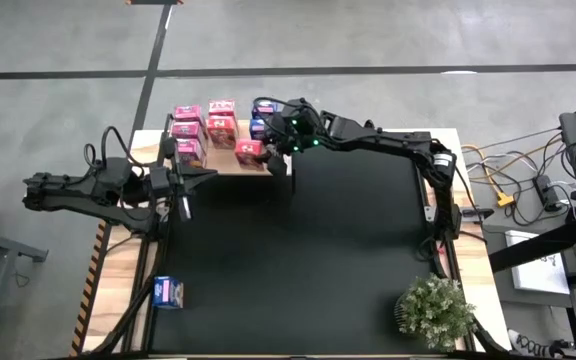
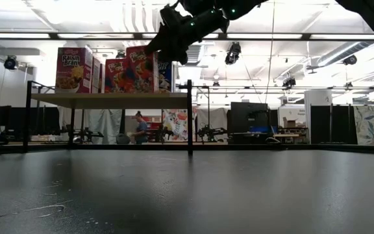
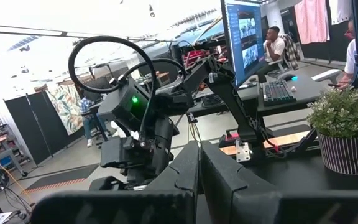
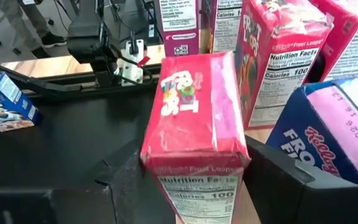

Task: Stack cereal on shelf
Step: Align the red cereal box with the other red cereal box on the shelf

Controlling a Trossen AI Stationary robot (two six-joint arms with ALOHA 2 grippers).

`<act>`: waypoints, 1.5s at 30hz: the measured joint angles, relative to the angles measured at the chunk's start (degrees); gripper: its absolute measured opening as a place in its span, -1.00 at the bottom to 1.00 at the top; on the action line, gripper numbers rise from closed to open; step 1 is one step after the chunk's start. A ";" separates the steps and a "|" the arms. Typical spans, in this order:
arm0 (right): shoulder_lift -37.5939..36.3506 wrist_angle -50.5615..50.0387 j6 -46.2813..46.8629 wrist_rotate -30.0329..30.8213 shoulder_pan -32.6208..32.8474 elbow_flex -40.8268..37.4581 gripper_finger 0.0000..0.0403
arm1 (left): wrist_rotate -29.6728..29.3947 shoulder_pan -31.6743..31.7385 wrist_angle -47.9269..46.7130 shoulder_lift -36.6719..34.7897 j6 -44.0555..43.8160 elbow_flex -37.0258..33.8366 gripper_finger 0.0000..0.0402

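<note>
One red cereal box (image 4: 196,124), shelf (image 1: 226,158), right gripper (image 1: 273,152) astride

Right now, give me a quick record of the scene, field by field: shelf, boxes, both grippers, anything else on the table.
shelf: pale wooden shelf at the table's far edge
boxes on shelf: several pink cereal boxes and at least one blue box
red box: red Froot Loops box on the shelf's front edge, between the right gripper's fingers
right gripper: right gripper over the shelf, open around the red box
left gripper: left gripper shut, empty, beside the shelf
loose box: blue box on the mat's near left
other: potted plant, near right corner
</note>
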 joint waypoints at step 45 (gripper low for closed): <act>-7.50 -37.50 -17.09 -0.66 0.35 9.75 0.09 | 10.80 17.54 -37.40 27.13 6.10 30.54 0.01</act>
